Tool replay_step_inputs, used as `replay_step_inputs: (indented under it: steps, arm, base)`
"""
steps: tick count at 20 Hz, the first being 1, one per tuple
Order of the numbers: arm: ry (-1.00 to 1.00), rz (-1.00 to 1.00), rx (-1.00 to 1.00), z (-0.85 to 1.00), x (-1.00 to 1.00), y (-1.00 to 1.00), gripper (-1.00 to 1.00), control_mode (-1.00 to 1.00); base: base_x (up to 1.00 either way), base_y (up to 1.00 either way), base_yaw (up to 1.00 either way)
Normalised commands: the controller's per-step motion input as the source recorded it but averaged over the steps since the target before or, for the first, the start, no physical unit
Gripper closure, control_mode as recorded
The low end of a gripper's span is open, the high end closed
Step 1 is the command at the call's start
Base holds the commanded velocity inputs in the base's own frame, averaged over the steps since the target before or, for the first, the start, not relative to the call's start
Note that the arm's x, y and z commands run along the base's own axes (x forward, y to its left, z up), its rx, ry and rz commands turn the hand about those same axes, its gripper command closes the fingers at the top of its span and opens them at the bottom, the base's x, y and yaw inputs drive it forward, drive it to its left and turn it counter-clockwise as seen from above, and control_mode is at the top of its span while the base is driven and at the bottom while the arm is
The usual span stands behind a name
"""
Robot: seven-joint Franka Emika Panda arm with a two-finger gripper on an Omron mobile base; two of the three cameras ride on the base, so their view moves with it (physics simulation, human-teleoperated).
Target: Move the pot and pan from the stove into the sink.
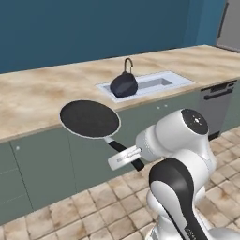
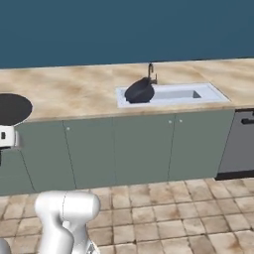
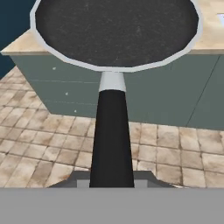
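Pan (image 1: 90,118) held in the air in front of the cabinets (image 1: 42,164), level, cooking face up, its round body overlapping the near edge of the tabletop (image 1: 33,96) as seen from the left base view. Long black handle runs back toward the robot. Hand (image 1: 125,157) clenched on the handle, near its far-from-pan end; the hand view looks straight up the handle (image 3: 111,135) to the pale rim, tiled floor (image 3: 39,144) below.

From the right base view, the pan (image 2: 12,108) sits at the left edge of the scene, the pale end of the hand (image 2: 7,137) just under it.

Pot (image 1: 123,85) lies in the left end of the sink (image 1: 180,82), tilted, leaning against the basin's left wall. Dark faucet (image 1: 128,62) stands right behind it. The right base view shows the same: pot (image 2: 139,92) in the left part of the sink (image 2: 211,93), well apart from the pan.

Dishwasher front (image 1: 214,105) at far right under the tabletop.
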Motion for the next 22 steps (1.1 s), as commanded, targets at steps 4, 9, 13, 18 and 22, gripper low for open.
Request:
replay_step_inputs:
  steps: [4,9,13,18,22]
  arm:
    - [0.0,0.0,0.0,0.0,0.0,0.0,1.0,1.0]
    - [0.0,0.0,0.0,0.0,0.0,0.0,1.0,1.0]
    - [0.0,0.0,0.0,0.0,0.0,0.0,1.0,1.0]
    - [0.0,0.0,0.0,0.0,0.0,0.0,1.0,1.0]
    - [0.0,0.0,0.0,0.0,0.0,0.0,1.0,1.0]
  base:
    - [0.01,-0.78,0.12]
    - [0.0,-0.79,0.12]
    - [0.0,-0.82,0.11]
    - [0.0,-0.85,0.1]
    - [0.0,-0.88,0.09]
